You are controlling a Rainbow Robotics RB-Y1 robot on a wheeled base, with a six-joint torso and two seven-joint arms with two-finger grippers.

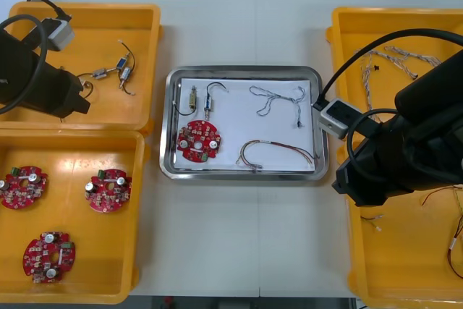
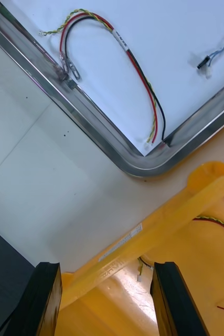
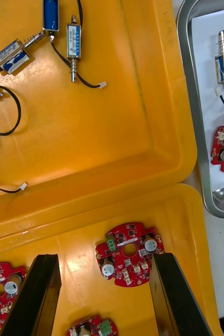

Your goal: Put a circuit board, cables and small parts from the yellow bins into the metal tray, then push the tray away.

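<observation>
The metal tray [image 1: 171, 122], white inside, sits mid-table. It holds a round red circuit board [image 1: 200, 141], two small metal parts [image 1: 194, 99], a blue and white cable [image 1: 278, 99] and a red and yellow cable [image 1: 276, 151]. My left gripper [image 3: 104, 260] is open above the seam of the two left yellow bins, with a loose circuit board [image 3: 127, 254] just beyond its fingers. My right gripper [image 2: 105, 270] is open over the rim of a right bin [image 2: 159, 226], close to the tray's near right corner [image 2: 138, 163]. Neither holds anything.
The far left bin [image 1: 148, 56] holds several small metal parts [image 3: 72, 44]. The near left bin [image 1: 137, 215] has three circuit boards. The right bins [image 1: 343, 41] hold blue and white cables [image 1: 394, 59] and red and yellow ones [image 2: 216, 223]. Bare table lies in front of the tray.
</observation>
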